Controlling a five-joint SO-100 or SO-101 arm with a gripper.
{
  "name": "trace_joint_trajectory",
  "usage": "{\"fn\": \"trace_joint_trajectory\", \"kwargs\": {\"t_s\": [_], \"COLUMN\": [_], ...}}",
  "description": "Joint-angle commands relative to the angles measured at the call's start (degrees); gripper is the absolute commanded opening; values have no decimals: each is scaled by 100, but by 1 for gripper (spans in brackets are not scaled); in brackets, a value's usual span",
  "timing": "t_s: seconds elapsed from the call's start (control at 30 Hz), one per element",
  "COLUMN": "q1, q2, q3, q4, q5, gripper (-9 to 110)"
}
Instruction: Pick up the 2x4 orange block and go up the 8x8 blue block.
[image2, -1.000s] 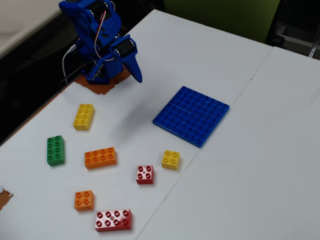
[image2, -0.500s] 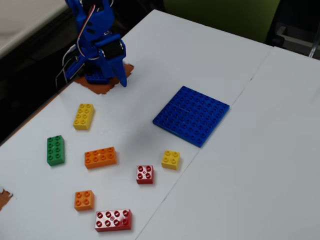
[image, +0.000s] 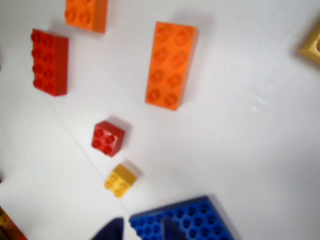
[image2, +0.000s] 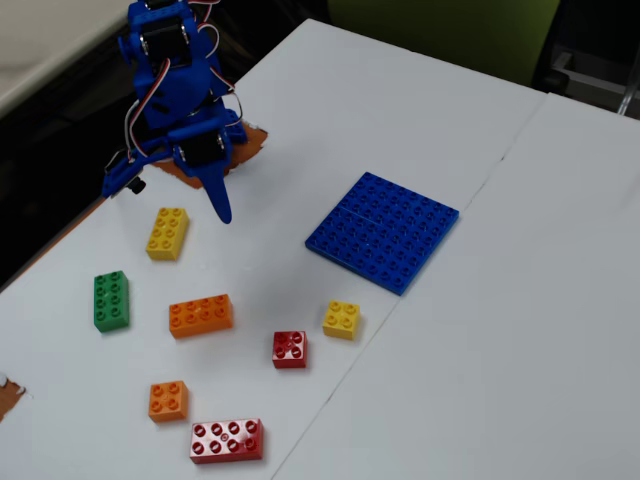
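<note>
Reaching toward the 2x4 orange block (image2: 201, 315), you are needing to lower your fingers (image2: 220, 210), which are slightly open, onto it.

The 2x4 orange block (image2: 201, 315) and the 8x8 blue block (image2: 383, 231) look like smooth moulded plastic with a slight sheen on their studs. The desk (image2: 480, 330) is a matt white smooth surface. The arm (image2: 175, 90) is blue plastic, faintly glossy.
</note>
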Motion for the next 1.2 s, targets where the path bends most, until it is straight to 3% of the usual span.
{"fn": "trace_joint_trajectory", "kwargs": {"t_s": [0.0, 0.53, 1.17], "q1": [220, 1099, 1239], "q2": [-141, -1116, -2593], "q3": [-325, -360, -791], "q4": [53, -149, -642], "q5": [-62, -62, 264], "gripper": [11, 25, 28]}}
